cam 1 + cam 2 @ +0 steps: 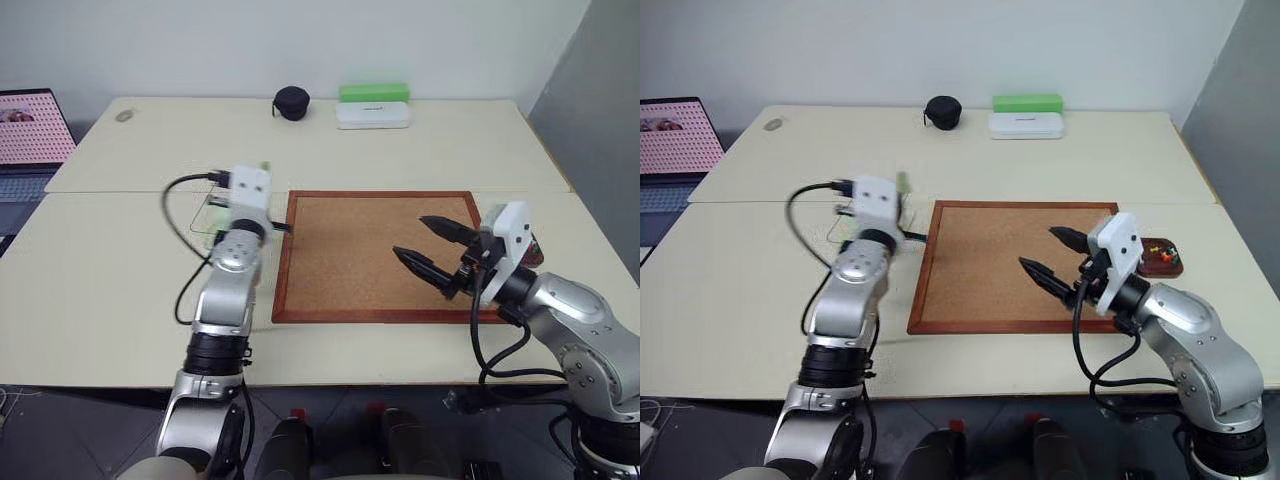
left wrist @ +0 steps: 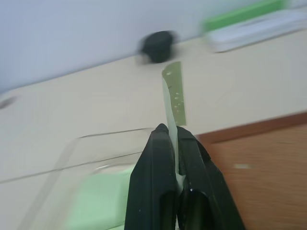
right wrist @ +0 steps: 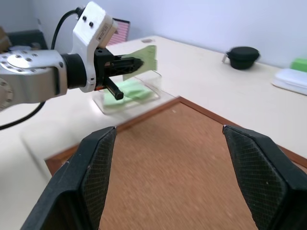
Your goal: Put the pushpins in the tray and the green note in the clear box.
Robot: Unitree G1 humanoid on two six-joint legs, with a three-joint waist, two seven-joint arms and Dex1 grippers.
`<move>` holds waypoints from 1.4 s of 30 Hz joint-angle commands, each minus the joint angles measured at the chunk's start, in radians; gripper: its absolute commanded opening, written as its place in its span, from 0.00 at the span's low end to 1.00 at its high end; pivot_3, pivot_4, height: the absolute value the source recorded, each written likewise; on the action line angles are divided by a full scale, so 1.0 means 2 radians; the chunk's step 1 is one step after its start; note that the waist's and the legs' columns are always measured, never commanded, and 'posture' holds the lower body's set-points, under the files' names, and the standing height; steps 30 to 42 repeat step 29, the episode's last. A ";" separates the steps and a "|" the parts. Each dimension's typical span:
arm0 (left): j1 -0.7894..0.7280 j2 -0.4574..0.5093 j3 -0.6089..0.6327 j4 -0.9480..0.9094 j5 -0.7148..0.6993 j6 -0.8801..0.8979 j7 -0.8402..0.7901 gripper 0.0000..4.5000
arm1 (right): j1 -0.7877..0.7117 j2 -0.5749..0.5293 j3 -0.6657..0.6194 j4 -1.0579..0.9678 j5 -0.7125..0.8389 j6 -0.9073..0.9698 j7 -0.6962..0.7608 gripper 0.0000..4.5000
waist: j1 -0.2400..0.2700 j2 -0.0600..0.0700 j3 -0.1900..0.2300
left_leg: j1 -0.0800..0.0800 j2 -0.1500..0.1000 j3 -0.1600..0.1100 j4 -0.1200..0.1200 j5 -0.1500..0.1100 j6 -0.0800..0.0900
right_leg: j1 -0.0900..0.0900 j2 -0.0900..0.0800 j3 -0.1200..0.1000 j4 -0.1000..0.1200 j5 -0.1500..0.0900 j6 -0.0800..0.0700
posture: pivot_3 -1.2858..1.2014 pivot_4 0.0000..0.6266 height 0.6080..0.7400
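Nearest the camera, the right gripper (image 1: 432,248) is seen with its fingers spread wide and nothing between them, poised over the corkboard (image 1: 350,255). Beyond it, at the board's right edge, the tray (image 1: 1161,260) is shown with red and green pushpins (image 1: 1162,253) already inside. At the board's left, the left gripper (image 3: 135,63) is clamped shut on the green note (image 2: 173,93), which is held upright, edge-on, above the clear box (image 3: 128,93). The note appears as a thin, pale green slip with small specks. Green paper is already visible within the box. The step in hand is judged to be the note's delivery; lowering over the box and release are called for next. Farthest back, a black pouch (image 1: 291,102) and a white case (image 1: 372,115) are noted.
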 commanded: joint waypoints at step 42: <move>0.137 -0.050 -0.070 -0.106 -0.076 -0.047 -0.124 0.82 | 0.063 0.093 0.043 0.069 -0.235 -0.057 -0.254 0.84 | 0.007 0.000 0.000 | -0.001 0.001 0.001 0.000 0.000 0.000 | -0.001 0.000 0.000 0.001 0.001 -0.003 | 0.52 0.24 1.00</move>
